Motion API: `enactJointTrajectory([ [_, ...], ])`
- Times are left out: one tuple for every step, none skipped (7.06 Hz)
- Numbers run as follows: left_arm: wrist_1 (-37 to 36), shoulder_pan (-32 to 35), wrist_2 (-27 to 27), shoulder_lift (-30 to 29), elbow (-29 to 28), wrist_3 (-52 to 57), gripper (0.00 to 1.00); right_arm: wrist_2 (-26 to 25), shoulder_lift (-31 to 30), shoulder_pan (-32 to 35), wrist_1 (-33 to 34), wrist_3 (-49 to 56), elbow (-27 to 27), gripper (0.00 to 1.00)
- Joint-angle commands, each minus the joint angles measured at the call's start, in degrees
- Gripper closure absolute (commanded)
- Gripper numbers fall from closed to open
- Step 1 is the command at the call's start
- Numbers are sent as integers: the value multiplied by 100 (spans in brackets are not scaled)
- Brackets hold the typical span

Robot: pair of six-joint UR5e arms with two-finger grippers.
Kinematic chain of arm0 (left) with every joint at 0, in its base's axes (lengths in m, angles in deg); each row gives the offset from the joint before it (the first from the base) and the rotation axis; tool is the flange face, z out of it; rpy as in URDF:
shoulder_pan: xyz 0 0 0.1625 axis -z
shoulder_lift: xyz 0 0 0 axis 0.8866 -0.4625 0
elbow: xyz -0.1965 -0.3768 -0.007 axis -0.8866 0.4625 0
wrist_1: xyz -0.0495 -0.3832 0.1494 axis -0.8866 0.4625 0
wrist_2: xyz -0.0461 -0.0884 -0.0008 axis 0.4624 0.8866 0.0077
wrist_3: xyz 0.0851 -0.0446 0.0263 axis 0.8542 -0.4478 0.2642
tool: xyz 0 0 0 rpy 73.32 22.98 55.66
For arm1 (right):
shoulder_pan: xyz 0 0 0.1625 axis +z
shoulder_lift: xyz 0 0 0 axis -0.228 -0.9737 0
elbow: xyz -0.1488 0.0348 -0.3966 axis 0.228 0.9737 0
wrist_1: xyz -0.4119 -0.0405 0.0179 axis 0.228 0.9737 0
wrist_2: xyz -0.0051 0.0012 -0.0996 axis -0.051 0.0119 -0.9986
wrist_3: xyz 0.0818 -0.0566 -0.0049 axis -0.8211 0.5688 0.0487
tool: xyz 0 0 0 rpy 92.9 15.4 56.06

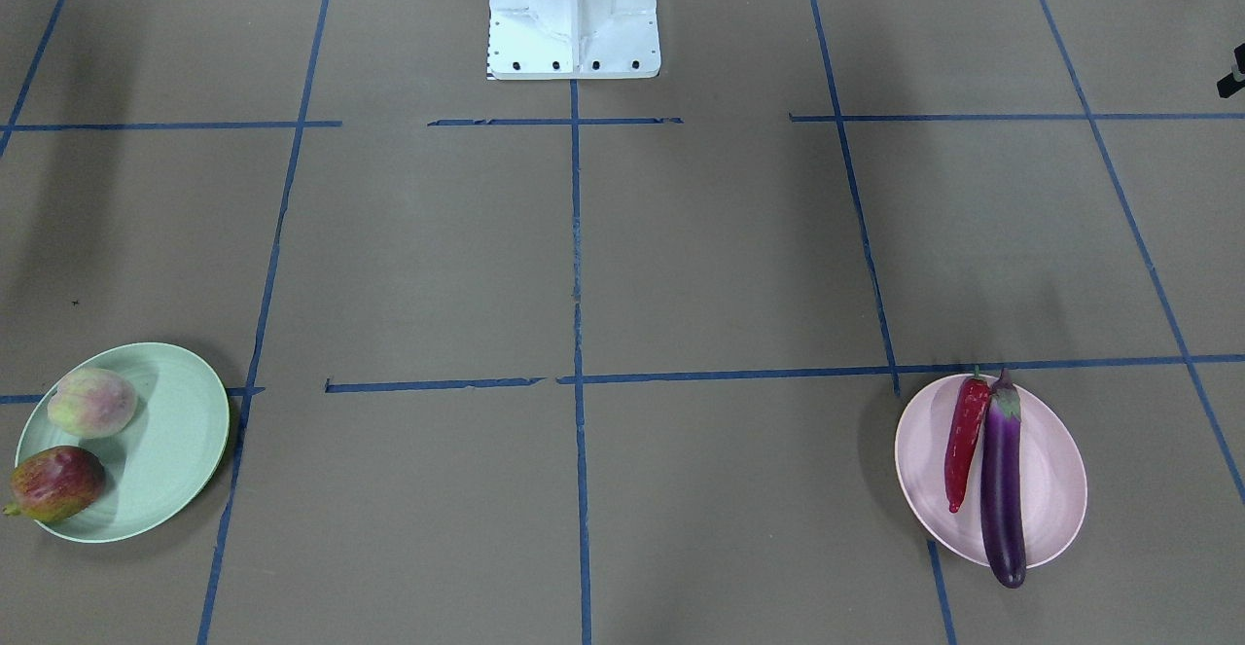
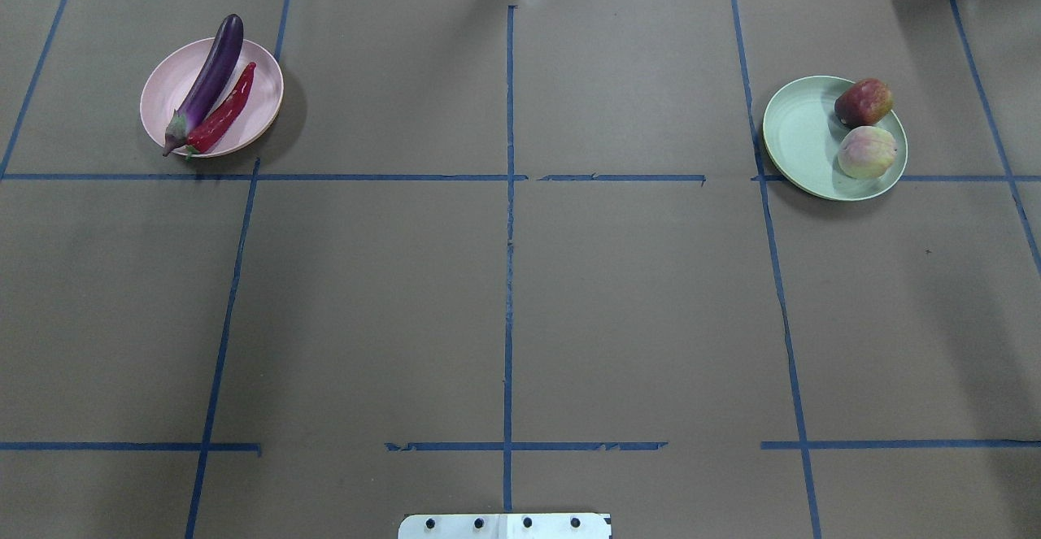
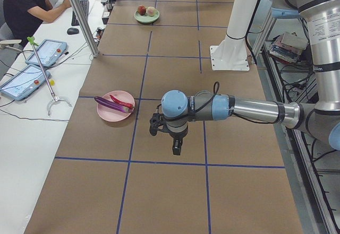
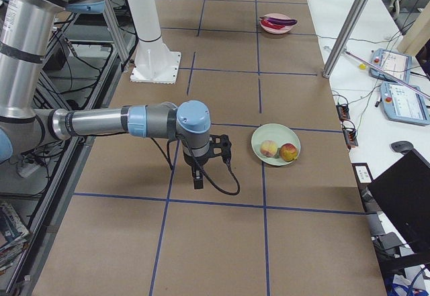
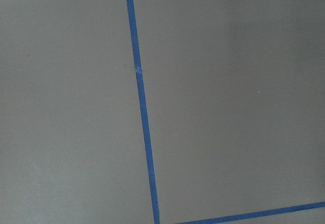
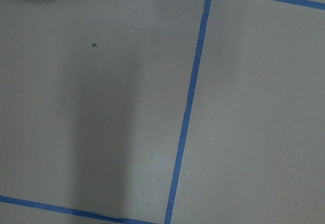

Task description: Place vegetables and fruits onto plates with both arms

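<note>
The purple eggplant (image 1: pixel 1002 489) and red chili pepper (image 1: pixel 965 441) lie side by side on the pink plate (image 1: pixel 1055 489), on my left side in the overhead view (image 2: pixel 163 100). The peach (image 1: pixel 92 402) and the red-yellow fruit (image 1: pixel 56 483) sit on the mint green plate (image 1: pixel 170 441), on my right side (image 2: pixel 797 136). My left gripper (image 3: pixel 177 148) hangs above bare table, apart from the pink plate (image 3: pixel 114 109). My right gripper (image 4: pixel 197 180) hangs above bare table, apart from the green plate (image 4: pixel 275 145). I cannot tell whether either is open or shut.
The white base block (image 1: pixel 574 13) stands at the table's middle on the robot's side. Blue tape lines cross the brown table. An operator (image 3: pixel 26 6), tablets (image 3: pixel 21 80) and a metal pole (image 3: pixel 79 16) are along the far side. Both wrist views show table and tape, the right one also a sliver of the green plate's edge.
</note>
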Motion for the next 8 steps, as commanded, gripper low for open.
enactJointTrajectory([
  [27,14,10,59,-55,-5,0,86,-55,-11,9,9,-28,0],
  [45,14,-33,-11,-90,-22,0,86,-73,-54,9,9,-2,0],
  [1,14,-34,-185,-125,-48,0,94,-143,-55,9,9,-19,0],
  [1,5,-34,-439,-343,-57,0,94,-196,-55,0,9,-37,0],
  [1,14,-34,-738,-667,-57,0,147,-196,-55,0,9,-37,0],
  [1,14,-42,-776,-697,-57,0,156,-196,-55,0,9,-46,0],
  [1,14,-260,-802,-714,-57,0,165,-188,-55,0,9,-54,0],
  [1,23,-454,-820,-706,-66,0,165,-188,-55,0,9,-72,0],
])
